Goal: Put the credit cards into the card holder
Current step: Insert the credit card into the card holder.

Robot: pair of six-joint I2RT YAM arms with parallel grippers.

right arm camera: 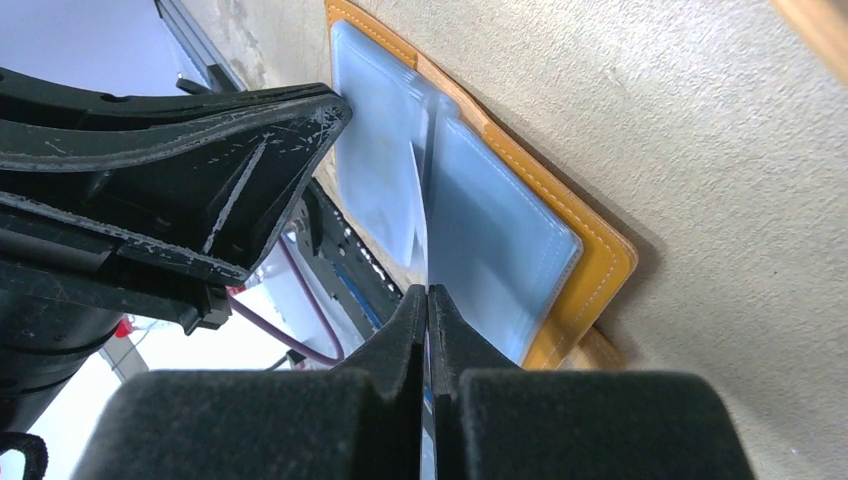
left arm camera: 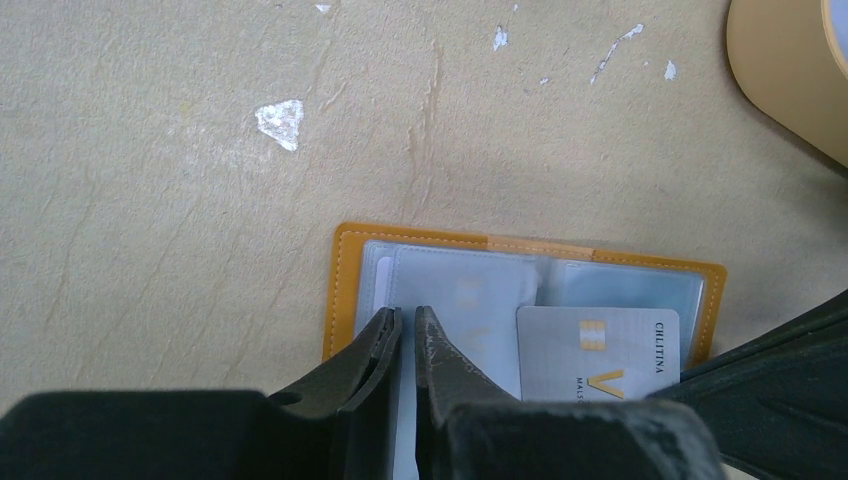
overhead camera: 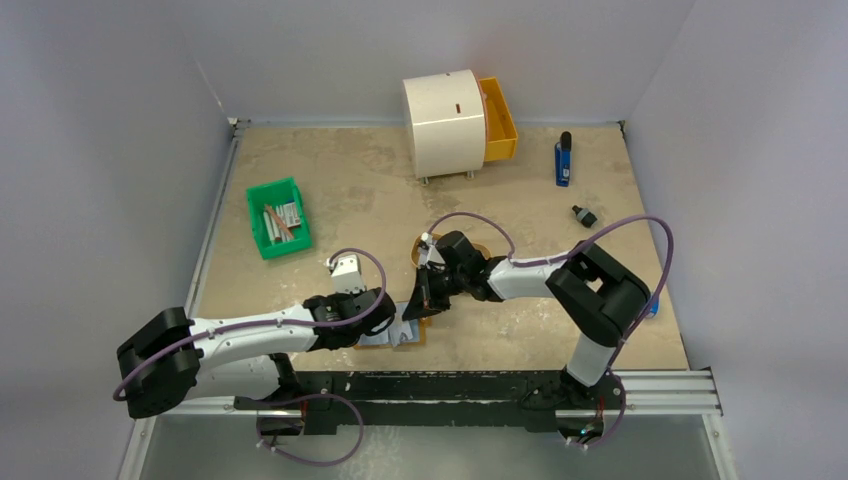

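**Two grippers crowding over the open card holder**

The flat orange-tan folding card holder is lying open on the speckled beige table, at the near edge, between the two arms. Clear bluish plastic pockets are showing inside its stitched orange rim. A thin grey-white card with a gold V is sitting over the right-hand pocket.

The open card holder is lying flat, with its long side running left to right across the table. The card is lying the same way, long side along the holder, and a small word is running up its right edge.

The left gripper is reaching over the near left part of the holder. Its fingers are almost together, with only a thin gap, and their tips are sitting on a clear pocket. I cannot tell if they are pinching it. The right gripper is coming in from the right, and its fingers are pressing together on the thin pale edge of the card.

An oval tan tray with a raised rim is sitting just behind the holder, partly under the right arm. Well away, a green bin of sticks is standing on the left, and a round white cabinet with an orange drawer is standing at the back
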